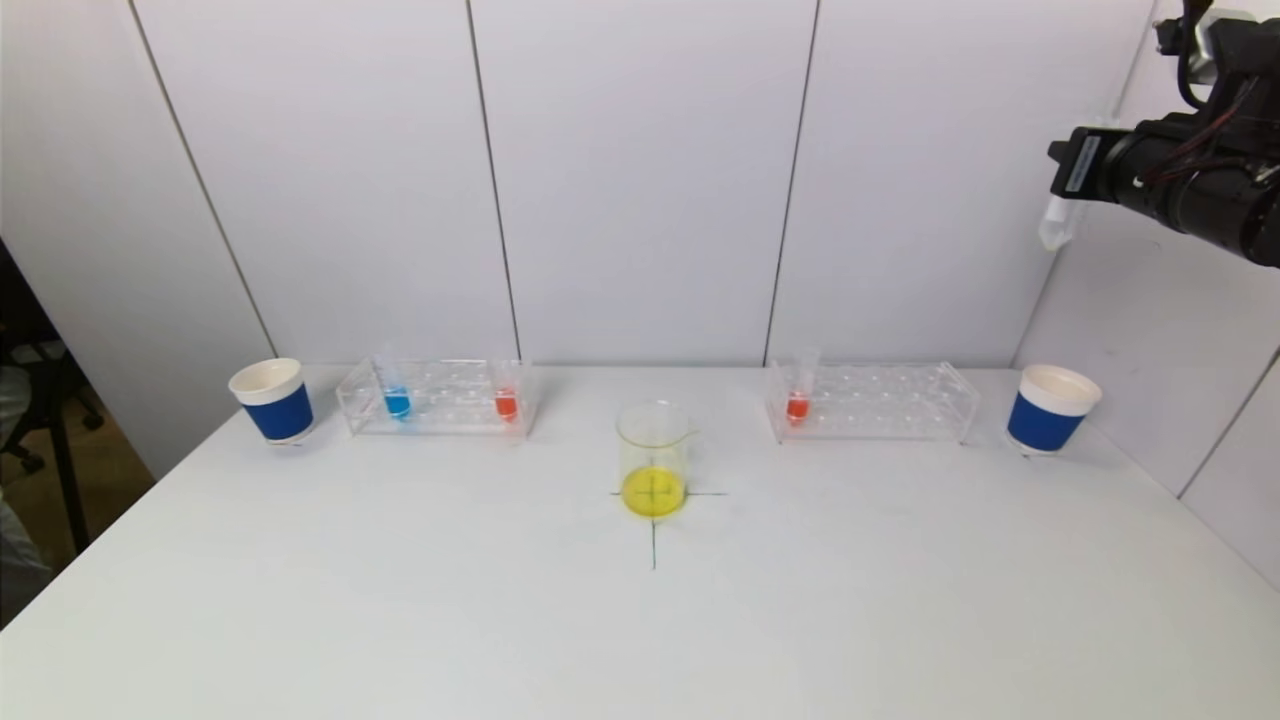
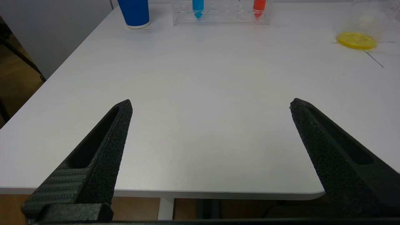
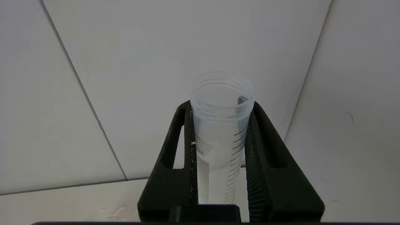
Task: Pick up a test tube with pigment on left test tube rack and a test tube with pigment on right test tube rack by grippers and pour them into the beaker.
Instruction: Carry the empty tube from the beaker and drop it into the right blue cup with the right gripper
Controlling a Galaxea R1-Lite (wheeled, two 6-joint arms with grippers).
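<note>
The glass beaker (image 1: 654, 460) holds yellow liquid and stands at the table's middle on a marked cross. The left rack (image 1: 440, 398) holds a blue tube (image 1: 396, 395) and a red tube (image 1: 506, 398). The right rack (image 1: 880, 402) holds one red tube (image 1: 798, 400). My right gripper (image 1: 1068, 170) is high at the far right, above the right cup, shut on a clear, empty-looking test tube (image 1: 1057, 225). The right wrist view shows its fingers (image 3: 268, 150) clamping that tube (image 3: 218, 140). My left gripper (image 2: 210, 101) is open and empty over the table's near left edge.
A blue and white paper cup (image 1: 273, 400) stands left of the left rack, and another one (image 1: 1052, 408) stands right of the right rack. White wall panels rise behind the table (image 1: 640, 620). The left wrist view shows the table's front edge (image 2: 200, 194).
</note>
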